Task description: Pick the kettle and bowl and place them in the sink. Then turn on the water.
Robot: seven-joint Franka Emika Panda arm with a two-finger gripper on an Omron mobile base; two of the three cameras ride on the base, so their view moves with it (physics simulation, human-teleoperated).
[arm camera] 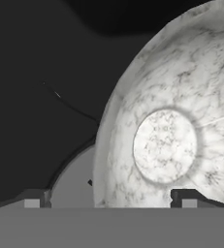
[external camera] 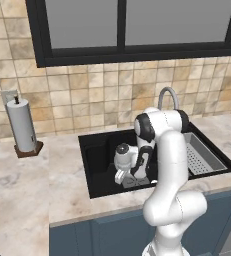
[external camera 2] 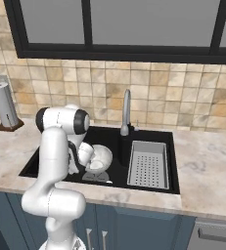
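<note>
The gripper hangs low inside the sink, its two dark fingertips spread wide with nothing clamped between them. The bowl lies just below and ahead of it, with its near rim crossing the gap between the tips and the right tip over its inside. In the right base view the bowl rests on the sink floor beside the hand, tilted. A grey rounded shape sits under the bowl's left edge, and a thin black curved line crosses the dark floor past it; what they belong to cannot be told.

The white arm reaches down over the front of the basin and hides much of it. To the right lies the drain tray, grey and perforated. The faucet, a curved silver gooseneck, rises behind. The bowl is round, deep and whitish with grey speckling. The counter is marbled beige; a paper towel roll stands far left against the tiled wall.
</note>
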